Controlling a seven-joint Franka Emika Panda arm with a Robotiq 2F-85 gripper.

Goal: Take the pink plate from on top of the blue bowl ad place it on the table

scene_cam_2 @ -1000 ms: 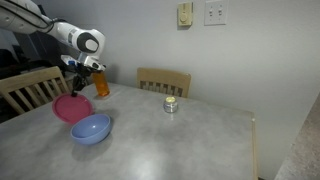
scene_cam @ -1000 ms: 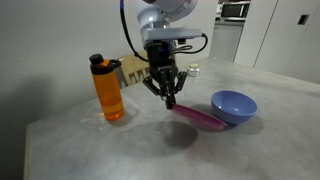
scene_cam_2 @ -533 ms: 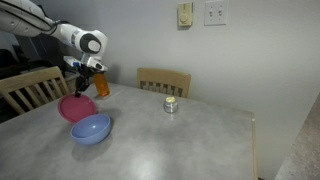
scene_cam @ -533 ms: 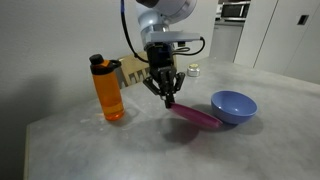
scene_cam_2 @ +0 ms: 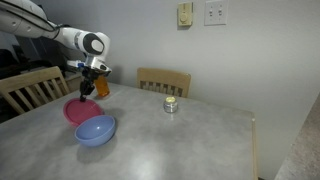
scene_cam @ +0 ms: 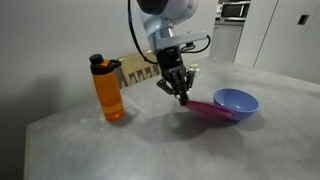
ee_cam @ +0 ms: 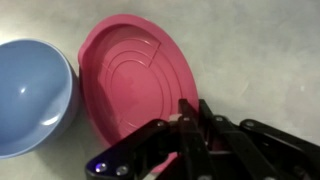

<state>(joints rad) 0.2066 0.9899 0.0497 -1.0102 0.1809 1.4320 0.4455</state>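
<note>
Gripper (scene_cam: 183,96) clamped the pink plate (ee_cam: 135,85) by its rim; that thin hold risked it slipping onto the blue bowl (scene_cam: 237,101).

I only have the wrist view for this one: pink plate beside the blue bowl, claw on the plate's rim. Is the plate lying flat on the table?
Observer: Not flat. In an exterior view the pink plate hangs tilted. The claw holds its raised edge, and the low edge is close by the blue bowl. I cannot tell whether they touch.
Operator: Anything standing nearby that I can't see?
Observer: An orange bottle stands upright on the table, apart from the plate.
Operator: Anything else on the top?
Observer: A small jar sits near the far chair, well away from the bowl.
</note>
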